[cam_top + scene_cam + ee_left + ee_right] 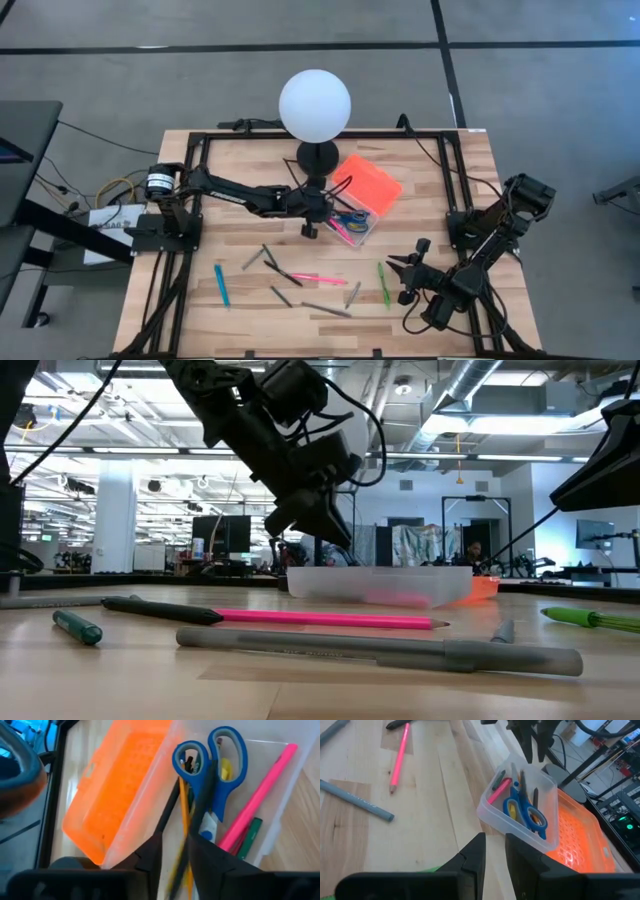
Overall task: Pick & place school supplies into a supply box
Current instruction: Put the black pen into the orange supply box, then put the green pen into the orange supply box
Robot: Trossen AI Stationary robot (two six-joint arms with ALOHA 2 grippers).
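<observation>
Left gripper [309, 231], fingers slightly parted, empty, above clear box [352, 226] at frame centre, orange lid [366, 185] alongside. Right gripper [403, 281], narrow gap, lower right. Pens [318, 279] scattered below; table [240, 165] edges bare.

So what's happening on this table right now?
The left end effector hangs over the clear supply box, jaws parted, with a black pen blurred between its fingers as if just let go. The box already holds blue-handled scissors, a pink pencil and a few more pens; its orange lid lies open behind it. The right end effector waits near a green pen. Several pens and pencils, including a blue pen, remain on the table.
</observation>
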